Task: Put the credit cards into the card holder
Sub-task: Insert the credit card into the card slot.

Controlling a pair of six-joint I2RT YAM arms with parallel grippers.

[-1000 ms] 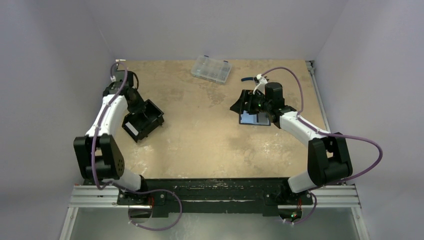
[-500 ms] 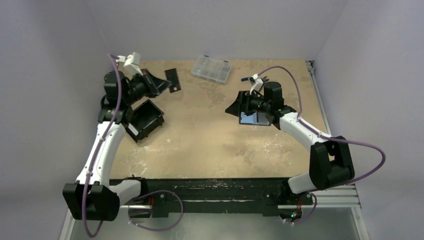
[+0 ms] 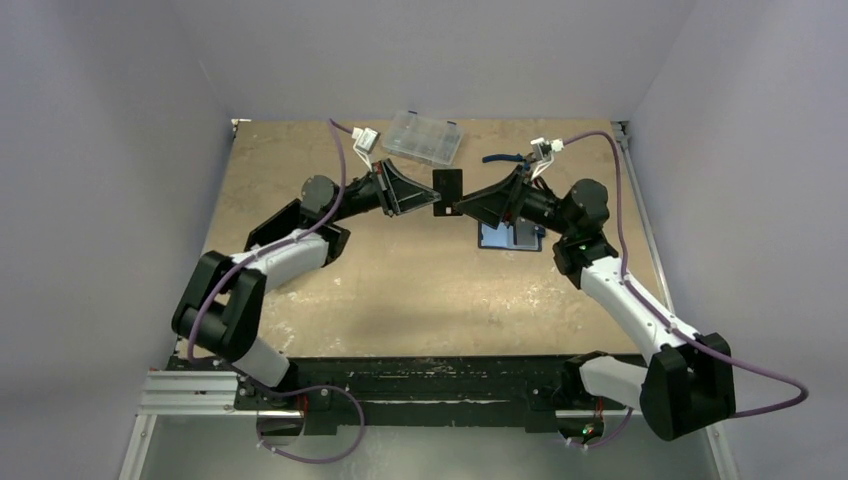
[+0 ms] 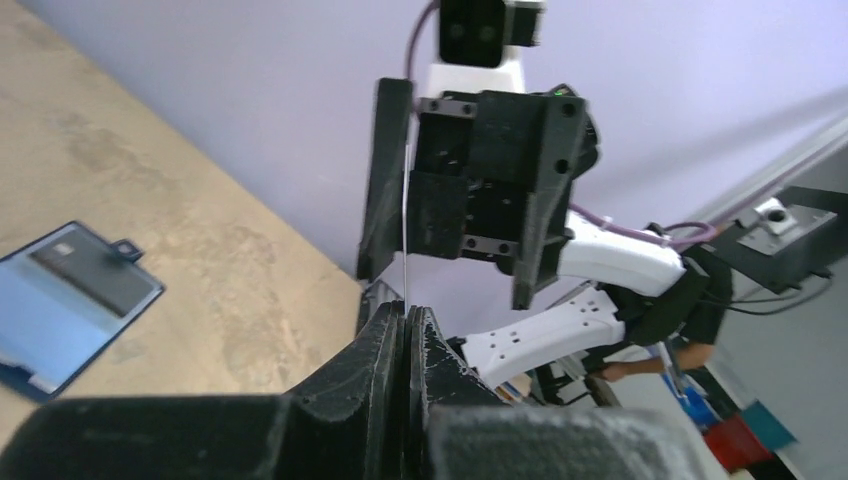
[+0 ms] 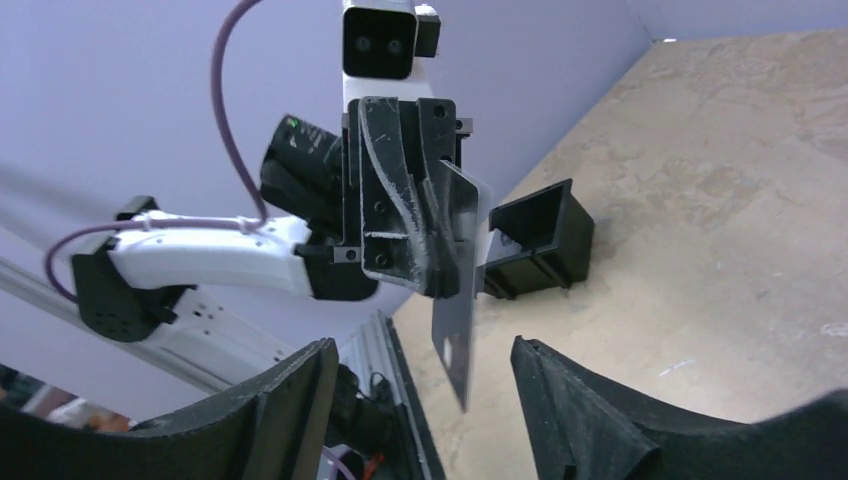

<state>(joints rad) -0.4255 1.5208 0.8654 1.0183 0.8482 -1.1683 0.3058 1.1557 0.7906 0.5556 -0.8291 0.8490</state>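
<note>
Swung over from the black box (image 5: 540,235), the left gripper (image 3: 425,197) is pinching a credit card (image 3: 448,192) and offering it to the spread right gripper (image 3: 468,206) beside the card holder (image 3: 498,238).

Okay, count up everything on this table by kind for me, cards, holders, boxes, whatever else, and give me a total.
Credit cards: 3, the held card in the left gripper, the striped card lying on the card holder and a pale one still in the black box
Card holder: 1
Clear compartment case: 1
Black box: 1
Blue-handled tool: 1
Total: 7
</note>
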